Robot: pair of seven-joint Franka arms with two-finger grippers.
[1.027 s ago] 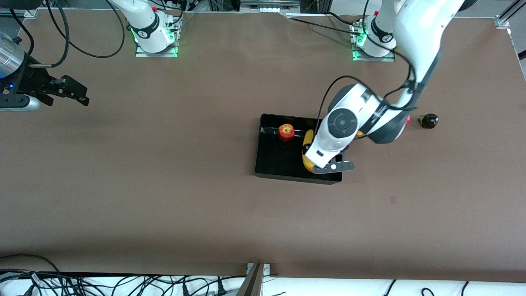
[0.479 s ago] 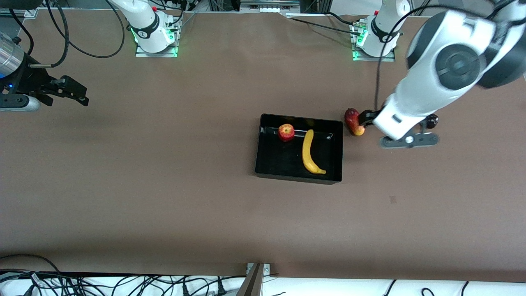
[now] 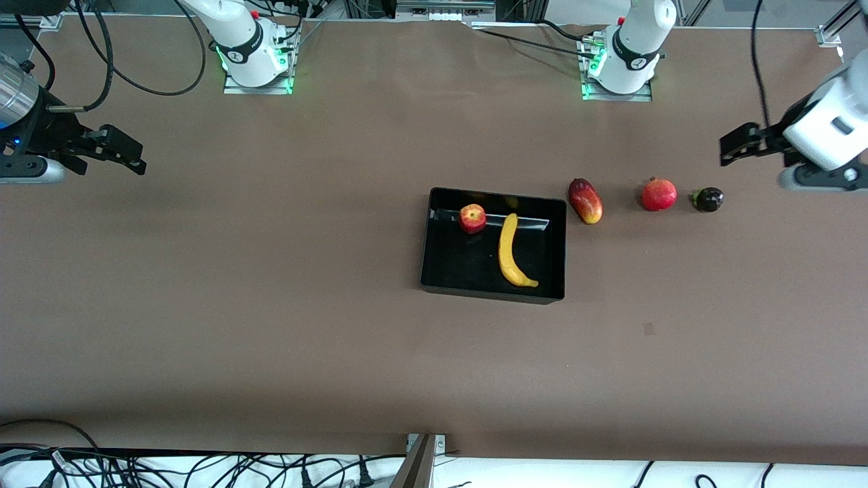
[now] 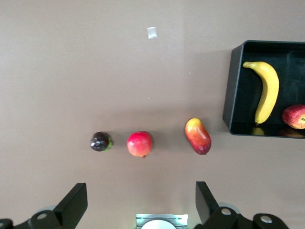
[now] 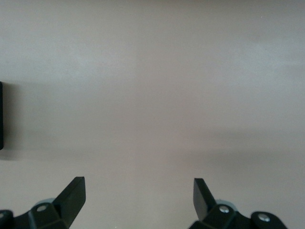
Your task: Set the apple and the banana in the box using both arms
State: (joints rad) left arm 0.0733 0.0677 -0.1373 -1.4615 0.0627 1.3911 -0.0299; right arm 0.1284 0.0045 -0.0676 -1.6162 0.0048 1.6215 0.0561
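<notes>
The front camera is looking down from high, facing the bases; both wrist cameras are looking straight down, the left sharing the box (image 3: 493,245) (image 4: 264,89).

The box (image 3: 493,291) is glossy black, plastic by the look, its floor mirroring a pale streak. The table (image 3: 271,305) wears a matt brown, paper-like sheet. The banana (image 3: 508,252), apple (image 3: 472,218), mango (image 3: 585,200) and pomegranate (image 3: 659,194) look smooth, faintly shiny.
</notes>
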